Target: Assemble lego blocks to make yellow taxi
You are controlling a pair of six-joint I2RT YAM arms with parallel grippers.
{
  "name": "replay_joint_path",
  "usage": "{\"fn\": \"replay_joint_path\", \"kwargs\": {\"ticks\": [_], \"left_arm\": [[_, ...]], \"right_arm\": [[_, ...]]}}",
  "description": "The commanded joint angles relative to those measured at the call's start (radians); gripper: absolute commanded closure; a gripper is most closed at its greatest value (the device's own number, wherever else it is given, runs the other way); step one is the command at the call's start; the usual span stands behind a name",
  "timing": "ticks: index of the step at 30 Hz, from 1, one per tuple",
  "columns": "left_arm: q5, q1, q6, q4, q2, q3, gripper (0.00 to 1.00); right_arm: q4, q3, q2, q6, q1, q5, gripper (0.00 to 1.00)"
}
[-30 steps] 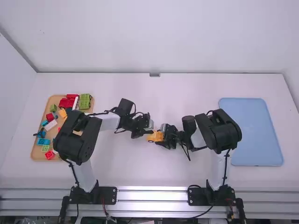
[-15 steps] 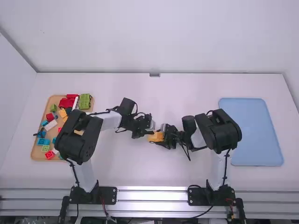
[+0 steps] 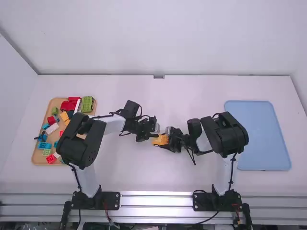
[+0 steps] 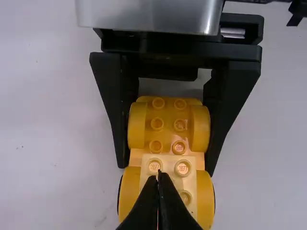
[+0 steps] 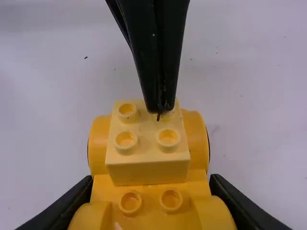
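In the high view my left gripper (image 3: 156, 133) and right gripper (image 3: 167, 137) meet at the orange-yellow car base (image 3: 160, 140) at mid-table. My right gripper (image 5: 152, 183) is shut on that wheeled car base (image 5: 151, 211), one finger along each side. A pale yellow two-by-two block (image 5: 147, 167) sits on the base between two wheels. The shut tips of my left gripper (image 4: 159, 173) are over the pale block (image 4: 169, 167), at its studs, with nothing held between them. Whether they touch it, I cannot tell. Studs show along the middle of the base (image 4: 168, 122).
At the left stands a wooden tray (image 3: 39, 152) with red, green, blue, white and orange blocks, partly behind the left arm. A blue tray (image 3: 264, 134) lies at the right, beyond the right arm's elbow.
My left gripper has shifted slightly to the right over the car base. The right arm and its hold on the base look unchanged.
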Motion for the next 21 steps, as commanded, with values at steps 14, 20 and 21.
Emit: {"fn": "replay_joint_path", "kwargs": {"ticks": [14,20,21], "left_arm": [[-0.127,0.268,-0.312,0.035,-0.386,-0.053,0.01],[-0.135,0.402,-0.455,-0.007,-0.51,-0.053,0.01],[-0.135,0.425,-0.482,-0.021,-0.527,-0.053,0.01]], "right_arm": [[-0.158,0.12,0.015,-0.031,0.003,-0.026,0.5],[-0.411,0.254,0.015,-0.202,0.003,-0.105,0.49],[-0.45,0.272,0.015,-0.232,0.011,-0.093,0.48]]}}
